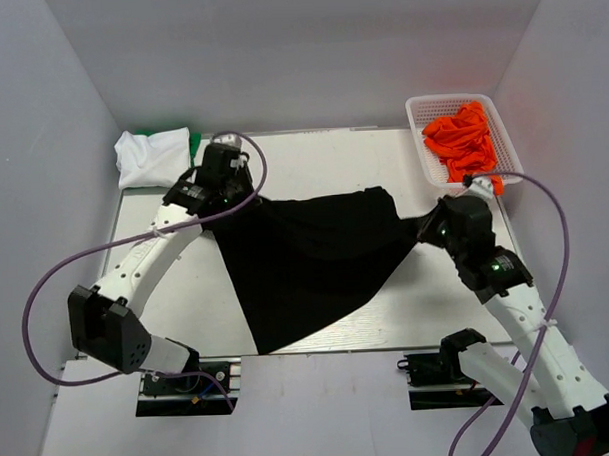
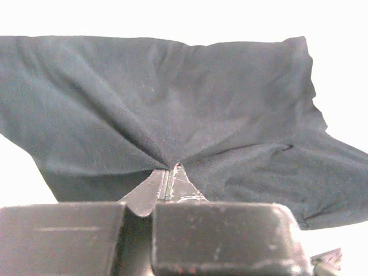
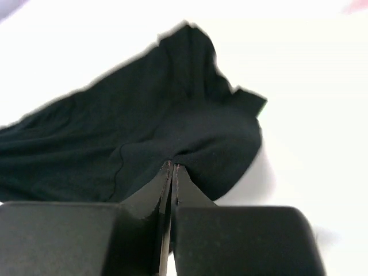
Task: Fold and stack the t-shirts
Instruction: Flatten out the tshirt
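Observation:
The large black t-shirt (image 1: 311, 258) is stretched over the middle of the table between both arms, one corner pointing to the near edge. My left gripper (image 1: 232, 203) is shut on its left edge; in the left wrist view the cloth (image 2: 172, 109) fans out from the closed fingertips (image 2: 183, 184). My right gripper (image 1: 432, 227) is shut on its right edge, where the cloth (image 3: 144, 138) bunches at the jaws. A white t-shirt (image 1: 152, 156) lies folded at the far left corner over a green one (image 1: 195, 144). Bright orange t-shirts (image 1: 462, 140) fill a basket.
The white mesh basket (image 1: 418, 134) stands at the far right corner of the table. Grey walls close in the table on three sides. Purple cables loop from both arms.

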Robot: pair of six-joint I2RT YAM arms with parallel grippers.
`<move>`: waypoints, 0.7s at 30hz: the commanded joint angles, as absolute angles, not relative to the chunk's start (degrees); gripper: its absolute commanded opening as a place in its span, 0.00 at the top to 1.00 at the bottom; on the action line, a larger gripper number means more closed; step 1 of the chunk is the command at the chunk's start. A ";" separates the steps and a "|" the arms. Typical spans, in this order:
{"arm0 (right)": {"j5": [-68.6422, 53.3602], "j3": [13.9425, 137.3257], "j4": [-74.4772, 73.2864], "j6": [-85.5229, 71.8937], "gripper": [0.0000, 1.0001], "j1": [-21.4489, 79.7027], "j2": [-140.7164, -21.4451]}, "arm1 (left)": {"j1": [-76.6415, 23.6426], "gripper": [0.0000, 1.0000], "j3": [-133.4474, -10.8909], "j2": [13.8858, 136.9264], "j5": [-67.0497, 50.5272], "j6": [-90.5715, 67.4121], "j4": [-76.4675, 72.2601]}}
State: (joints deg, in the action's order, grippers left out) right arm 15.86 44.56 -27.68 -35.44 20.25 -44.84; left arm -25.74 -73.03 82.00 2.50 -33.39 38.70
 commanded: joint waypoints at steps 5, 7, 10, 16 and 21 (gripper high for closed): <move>21.71 61.25 -13.10 -21.47 1.00 20.30 -42.71 | -26.10 1.00 -91.55 72.25 6.68 -27.34 34.28; 21.01 66.58 -10.13 -20.14 1.00 20.30 -43.07 | -26.10 1.00 -94.73 70.32 6.68 -26.64 33.49; 19.87 72.66 -7.83 -17.15 1.00 20.22 -43.07 | -26.10 1.00 -98.52 66.55 3.44 -25.23 30.68; 18.73 84.52 -5.36 -10.20 1.00 20.13 -42.10 | -25.58 1.00 -107.37 61.62 -3.06 -23.30 29.44; 13.28 94.30 -4.48 -6.33 1.00 20.21 -41.40 | -25.05 1.00 -118.62 62.13 -17.28 -24.16 30.67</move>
